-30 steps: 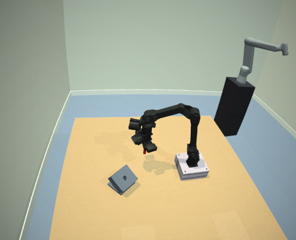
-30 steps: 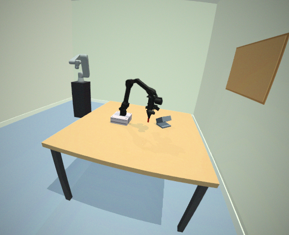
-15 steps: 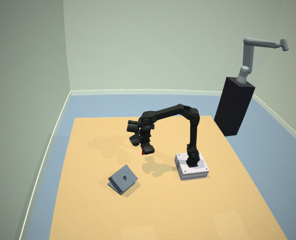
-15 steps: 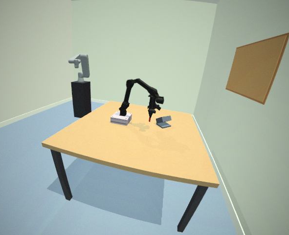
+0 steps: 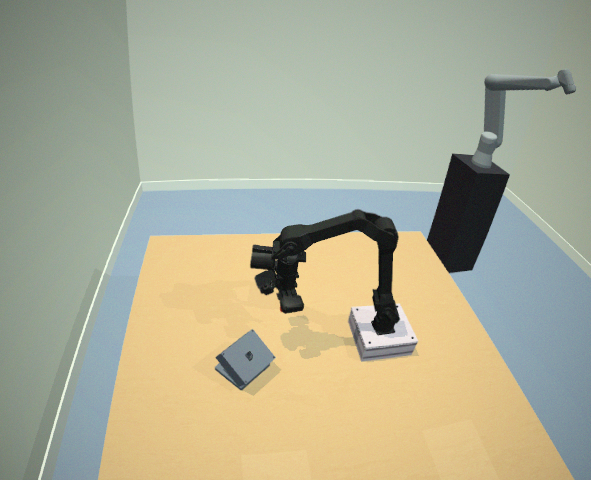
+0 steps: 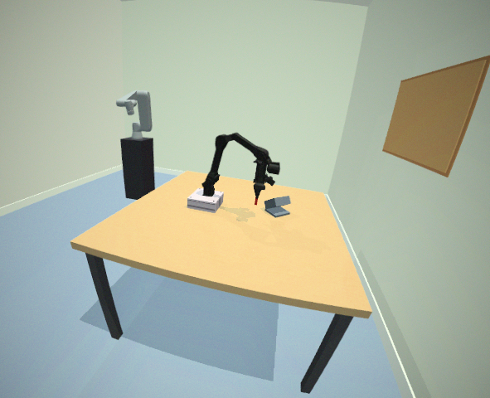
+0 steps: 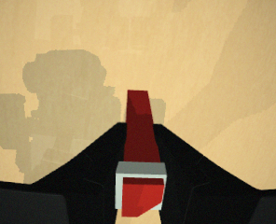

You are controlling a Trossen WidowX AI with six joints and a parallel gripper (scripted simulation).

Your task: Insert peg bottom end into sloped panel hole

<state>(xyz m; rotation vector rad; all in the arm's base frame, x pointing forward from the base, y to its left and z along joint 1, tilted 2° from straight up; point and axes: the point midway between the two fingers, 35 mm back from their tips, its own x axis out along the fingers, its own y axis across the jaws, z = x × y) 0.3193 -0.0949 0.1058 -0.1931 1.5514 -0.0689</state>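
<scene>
The red peg (image 6: 255, 201) (image 7: 139, 105) is held in my gripper (image 6: 256, 196) (image 7: 138, 133), which is shut on it. The peg points down above the table; only a trace of red shows in the top view. In the wrist view a pale square band surrounds its near end, which has one cut corner. The blue-grey sloped panel (image 5: 260, 360) (image 6: 280, 201) stands apart from the peg, lower and to the left in the top view. Its dark hole (image 5: 249, 355) is in the middle of the face. The hole's exact shape is too small to tell.
The arm's white base box (image 5: 388, 353) (image 6: 202, 206) stands on the wooden table (image 5: 347, 413) (image 6: 201, 252), on the opposite side of the gripper from the panel. A grey arm on a black pedestal (image 5: 468, 217) (image 6: 138, 169) stands off the table.
</scene>
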